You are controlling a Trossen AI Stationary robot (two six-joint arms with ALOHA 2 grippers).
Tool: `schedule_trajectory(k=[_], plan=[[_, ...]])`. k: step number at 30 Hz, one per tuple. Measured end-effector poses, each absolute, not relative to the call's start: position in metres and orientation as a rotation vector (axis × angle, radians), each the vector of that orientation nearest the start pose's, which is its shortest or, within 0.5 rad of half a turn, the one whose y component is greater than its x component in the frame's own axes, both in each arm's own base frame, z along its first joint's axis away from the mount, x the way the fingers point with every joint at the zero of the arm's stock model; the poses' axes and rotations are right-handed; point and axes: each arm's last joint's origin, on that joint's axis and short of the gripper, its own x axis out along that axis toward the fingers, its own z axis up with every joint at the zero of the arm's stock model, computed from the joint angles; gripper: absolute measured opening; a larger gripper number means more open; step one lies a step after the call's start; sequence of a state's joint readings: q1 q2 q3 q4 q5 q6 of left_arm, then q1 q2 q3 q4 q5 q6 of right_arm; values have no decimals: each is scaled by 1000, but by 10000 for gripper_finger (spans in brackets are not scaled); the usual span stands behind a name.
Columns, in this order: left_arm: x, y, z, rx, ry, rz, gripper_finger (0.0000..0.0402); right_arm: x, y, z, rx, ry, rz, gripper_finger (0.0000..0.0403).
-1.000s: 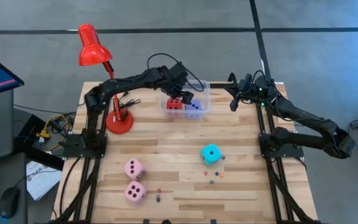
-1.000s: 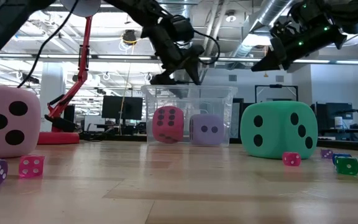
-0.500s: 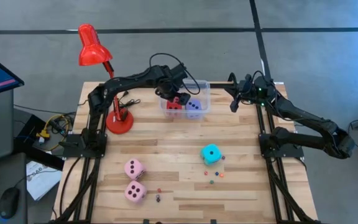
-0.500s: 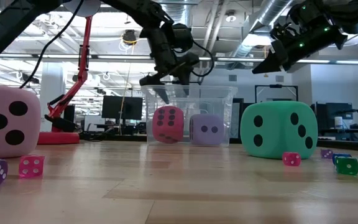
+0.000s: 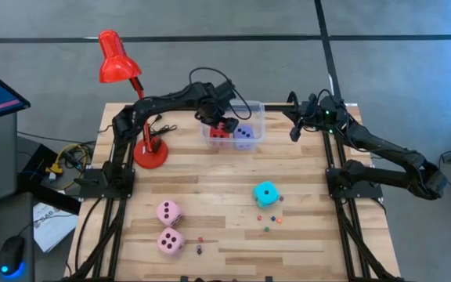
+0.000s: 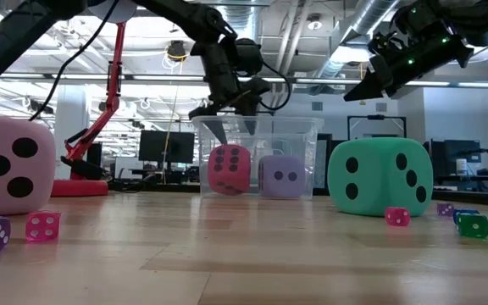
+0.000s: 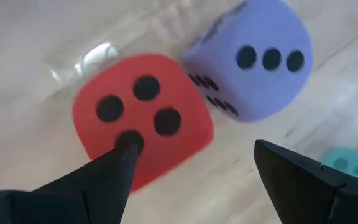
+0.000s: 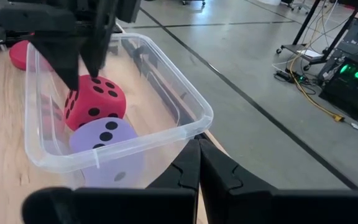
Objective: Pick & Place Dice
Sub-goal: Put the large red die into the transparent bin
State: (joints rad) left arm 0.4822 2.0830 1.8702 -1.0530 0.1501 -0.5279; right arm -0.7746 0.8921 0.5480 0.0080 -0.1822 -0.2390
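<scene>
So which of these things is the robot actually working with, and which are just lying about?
Job: red die, lavender die, clear bin, cyan die, two pink dice, left gripper.
Lying about: red lamp, small dice.

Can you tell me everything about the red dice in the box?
The red dice is a big, soft-looking cube with rounded corners and black dots. It sits inside the clear plastic box at the far side of the table, right next to the lavender dice; whether they touch is unclear. A face with four dots points up. The left gripper hangs just above it with its fingers open, not holding it.
</scene>
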Motion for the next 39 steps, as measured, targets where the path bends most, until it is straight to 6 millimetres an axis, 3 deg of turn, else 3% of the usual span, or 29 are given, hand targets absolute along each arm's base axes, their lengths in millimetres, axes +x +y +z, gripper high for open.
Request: schedule_trajectory(k=[27, 39], plan=[[389, 190, 241, -899, 1153, 491, 314, 144, -133, 251, -78, 373, -545, 0], [393, 194, 241, -838, 1098, 533, 314, 144, -133, 251, -79, 373, -545, 0]])
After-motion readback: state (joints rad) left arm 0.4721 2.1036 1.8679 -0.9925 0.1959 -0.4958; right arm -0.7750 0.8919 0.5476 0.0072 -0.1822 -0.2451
